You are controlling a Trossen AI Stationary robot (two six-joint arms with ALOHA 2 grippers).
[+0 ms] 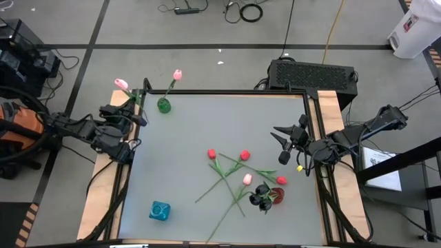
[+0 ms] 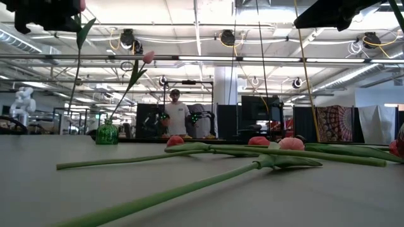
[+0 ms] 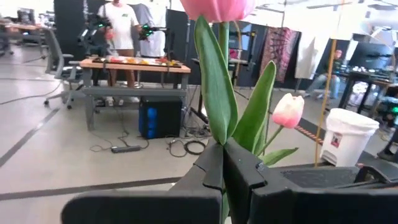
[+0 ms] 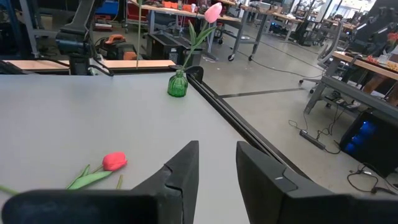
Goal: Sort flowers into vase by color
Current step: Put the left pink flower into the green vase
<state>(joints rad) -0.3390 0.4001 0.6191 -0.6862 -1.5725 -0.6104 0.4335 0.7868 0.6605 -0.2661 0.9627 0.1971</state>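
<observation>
Left pincer (image 1: 135, 103): seen at the upper left of the high view, by the surface's far left corner; clenched on the stem of a pink tulip (image 1: 121, 84), whose head is held out past the corner. In the left wrist view the fingers (image 3: 211, 168) are pressed together around the stem and leaves, with the pink head (image 3: 217, 7) cut by the frame's top edge.

Right pincer (image 1: 284, 143): placed at the right of the high view, over the surface's right edge; released, a gap shown between the fingers (image 4: 180, 168) in the right wrist view, nothing grasped.

Green vase (image 1: 164, 105): stood at the upper left of the surface, just beside the left pincer; one pink tulip (image 1: 177, 74) is lodged in it, leaning.

Blue vase (image 1: 160, 211): set at the lower left of the surface, well apart from the flowers.

Loose flowers (image 1: 238, 176): laid in a crossed heap at the lower right centre of the surface; red heads (image 1: 244, 155), one pink head (image 1: 247, 179) and black heads (image 1: 262, 194) are noted, stems overlapping.

Surface (image 1: 186, 151): grey, framed by a dark rail.

Background: a person (image 2: 175, 116) is seen in the low view beyond the surface, at the centre of the frame.
</observation>
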